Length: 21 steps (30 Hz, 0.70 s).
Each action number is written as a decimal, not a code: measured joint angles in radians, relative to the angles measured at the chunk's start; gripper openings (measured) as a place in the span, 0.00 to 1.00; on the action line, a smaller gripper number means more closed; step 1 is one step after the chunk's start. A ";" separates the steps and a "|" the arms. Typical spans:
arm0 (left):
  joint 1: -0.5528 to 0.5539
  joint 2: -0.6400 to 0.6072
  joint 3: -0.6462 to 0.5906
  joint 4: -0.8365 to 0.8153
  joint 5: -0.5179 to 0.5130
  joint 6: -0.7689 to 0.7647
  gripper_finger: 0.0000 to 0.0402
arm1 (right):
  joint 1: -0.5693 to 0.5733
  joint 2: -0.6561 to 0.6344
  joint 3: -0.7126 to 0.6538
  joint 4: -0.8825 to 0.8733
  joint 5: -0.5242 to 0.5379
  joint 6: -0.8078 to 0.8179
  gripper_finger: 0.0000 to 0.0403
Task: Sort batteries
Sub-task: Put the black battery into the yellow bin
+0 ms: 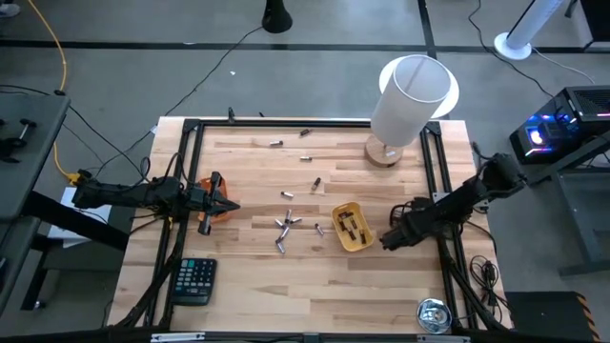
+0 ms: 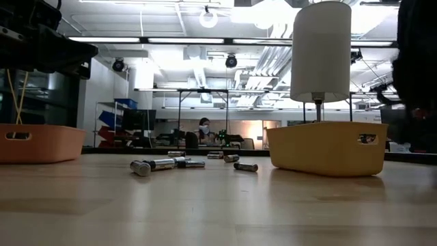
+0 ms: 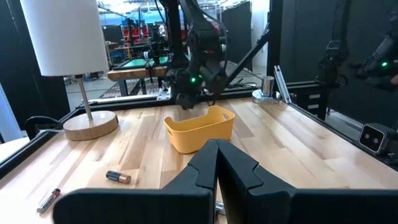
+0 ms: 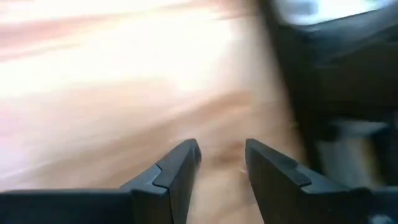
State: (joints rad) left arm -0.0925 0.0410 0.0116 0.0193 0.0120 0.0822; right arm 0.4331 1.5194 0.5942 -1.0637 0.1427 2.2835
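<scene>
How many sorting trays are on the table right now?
2. The orange tray sits at the table's left side, under the left end effector. The yellow tray sits right of centre, beside the right end effector, with batteries inside.

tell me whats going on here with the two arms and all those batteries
A two-arm robot is sorting batteries into trays. Several lie loose mid-table, and a few sit in the yellow tray. The right gripper is down at table level, partly open, just beside that tray, holding nothing. The left gripper waits shut over the orange tray.
</scene>
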 joint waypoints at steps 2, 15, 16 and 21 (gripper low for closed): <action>0.000 0.000 0.000 0.000 0.000 0.000 0.00 | -0.003 -0.044 0.005 0.051 0.014 -0.054 0.36; 0.000 0.000 0.000 0.000 -0.001 0.000 0.00 | -0.010 -0.221 0.049 -0.111 0.010 0.020 0.36; 0.000 0.000 0.000 0.000 -0.001 0.000 0.00 | -0.022 -0.222 0.042 -0.097 0.002 0.018 0.36; 0.000 0.000 0.000 0.001 0.000 0.000 0.00 | -0.059 -0.161 0.045 -0.099 -0.047 0.027 0.36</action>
State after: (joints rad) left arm -0.0922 0.0412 0.0116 0.0199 0.0116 0.0819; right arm 0.3739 1.3579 0.6388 -1.1629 0.0952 2.3107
